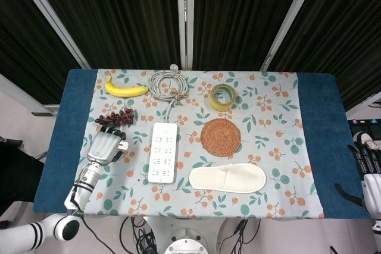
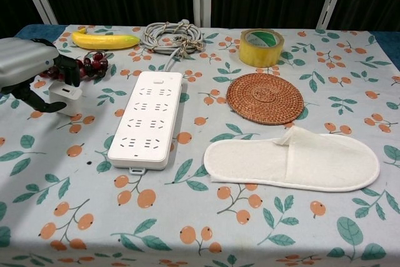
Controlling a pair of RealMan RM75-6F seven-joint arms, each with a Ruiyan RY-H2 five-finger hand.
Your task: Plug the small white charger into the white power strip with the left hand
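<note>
I'm working in what looks like a lab test cell, not a home. Black curtains point(image 1: 238, 16) hung between pale metal frame bars point(image 1: 184, 16) close off the top of the frame. The table point(image 1: 318, 135) wears a floral cloth point(image 1: 274, 123), and loose cables point(image 1: 140, 236) dangle at the bottom centre.

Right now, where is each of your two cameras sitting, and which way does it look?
Head view: high above the near edge, looking steeply down on the whole table; shows the left hand with its arm, and the right hand off the table's right edge.
Chest view: low at the near edge, looking across the table; shows only the left hand.
Both share the left hand over the charger, the power strip, slipper and coaster.
</note>
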